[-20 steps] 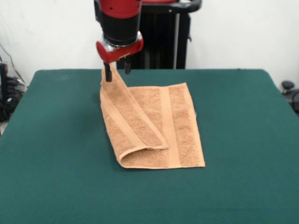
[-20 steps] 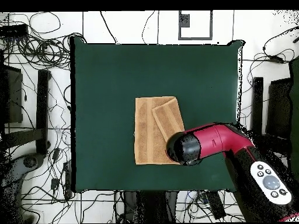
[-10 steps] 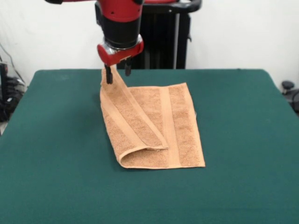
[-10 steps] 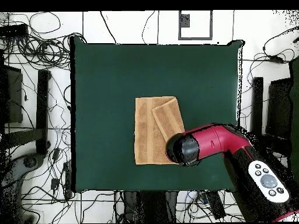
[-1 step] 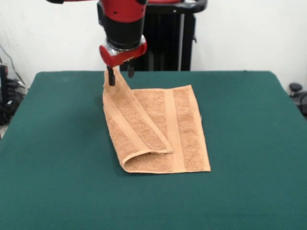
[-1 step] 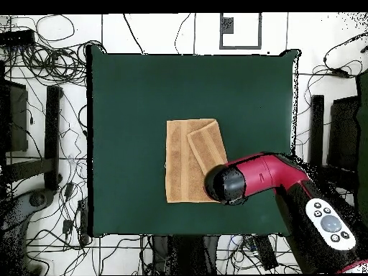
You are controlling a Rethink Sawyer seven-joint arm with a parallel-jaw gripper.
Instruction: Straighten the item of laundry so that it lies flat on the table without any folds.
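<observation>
One corner of the towel [image 5: 153,132] is pinched in the hand [image 5: 120,75], lifted at the far edge while the rest is lying folded mid-desk [image 5: 57,143]. Thin grip, so it's risking slipping out and flopping back doubled if pulled sideways.

Table [image 6: 129,108]: dark green, fills frame centre | Towel [image 6: 183,169]: orange-tan, just below table centre, right part folded over as a darker slanted flap | Arm [image 6: 269,176]: red and black, enters from lower right, its round black end covering towel's lower right corner | Surroundings: cables [image 6: 43,43] at left and top edges
</observation>
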